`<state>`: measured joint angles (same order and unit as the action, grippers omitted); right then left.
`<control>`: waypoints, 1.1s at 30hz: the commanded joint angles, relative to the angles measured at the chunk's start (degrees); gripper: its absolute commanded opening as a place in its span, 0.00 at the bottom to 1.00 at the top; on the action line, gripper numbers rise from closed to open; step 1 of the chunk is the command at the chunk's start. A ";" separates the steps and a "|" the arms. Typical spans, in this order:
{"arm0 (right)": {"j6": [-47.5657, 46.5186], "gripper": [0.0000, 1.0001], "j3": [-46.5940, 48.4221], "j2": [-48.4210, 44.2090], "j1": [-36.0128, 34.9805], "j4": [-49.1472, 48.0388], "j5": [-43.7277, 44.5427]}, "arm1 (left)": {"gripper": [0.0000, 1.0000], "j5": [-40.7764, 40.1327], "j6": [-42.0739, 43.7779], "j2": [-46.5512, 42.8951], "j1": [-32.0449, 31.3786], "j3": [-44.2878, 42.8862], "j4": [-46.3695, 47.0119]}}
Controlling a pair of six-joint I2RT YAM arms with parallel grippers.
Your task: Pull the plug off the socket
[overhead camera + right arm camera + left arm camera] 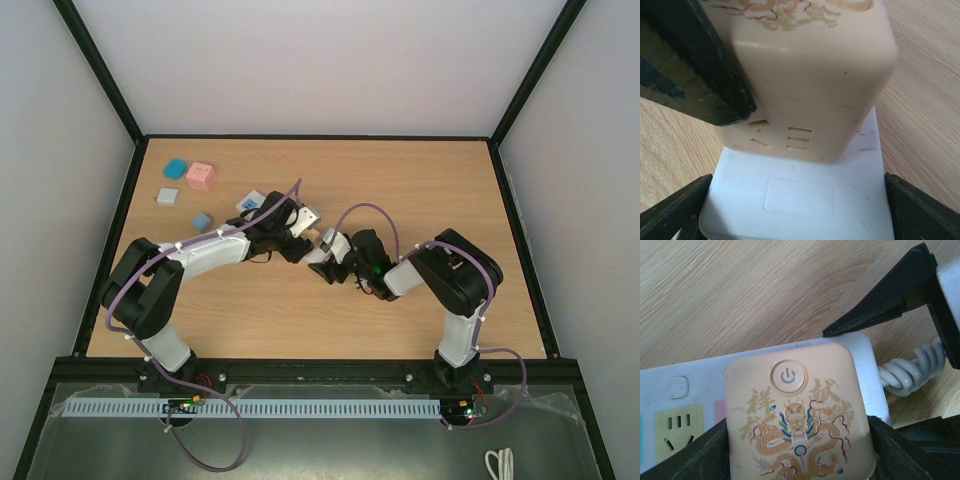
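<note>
The socket, a long white power strip, lies on the wooden table with a yellow outlet showing. Its coiled white cord leaves the right end. The plug, a peach cube with a dragon print and a power button, sits on the strip. My left gripper is shut on the plug's two sides. My right gripper is shut across the strip's end, just below the plug. In the top view both grippers, left and right, meet at mid-table and mostly hide the strip.
Small blocks lie at the table's back left: a blue one, a pink cube, a grey one and another blue one. A black frame rims the table.
</note>
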<state>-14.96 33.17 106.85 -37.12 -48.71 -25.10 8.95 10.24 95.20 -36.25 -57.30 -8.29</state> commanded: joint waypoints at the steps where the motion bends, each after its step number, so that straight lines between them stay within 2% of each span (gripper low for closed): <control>1: 0.91 0.58 0.39 -0.41 -0.23 -0.59 2.81 | 0.22 7.55 -0.85 -2.81 -1.63 -1.56 -1.79; 8: 1.53 0.48 0.63 -0.99 -0.23 3.17 5.72 | 0.22 8.18 -3.21 -3.32 -1.63 -2.77 -0.62; 13: 2.15 0.44 0.94 -0.54 -0.23 3.73 6.25 | 0.18 5.15 -3.27 -3.96 -1.63 -3.42 -0.23; 19: 2.30 0.42 1.12 -0.32 -0.23 4.09 6.98 | 0.18 4.02 -2.51 -4.71 -1.57 -3.46 -1.13; 26: 2.21 0.42 1.13 -0.24 -0.23 4.13 6.95 | 0.17 11.95 -5.14 -5.91 1.92 -3.33 -1.98; 33: 2.24 0.41 1.28 -0.12 -0.22 4.26 7.06 | 0.16 7.48 -2.92 -6.41 1.23 -1.48 -0.06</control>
<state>-13.45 33.71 106.17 -38.04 -46.85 -23.33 12.47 7.29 93.32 -33.74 -58.13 -11.14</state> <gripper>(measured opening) 0.814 0.639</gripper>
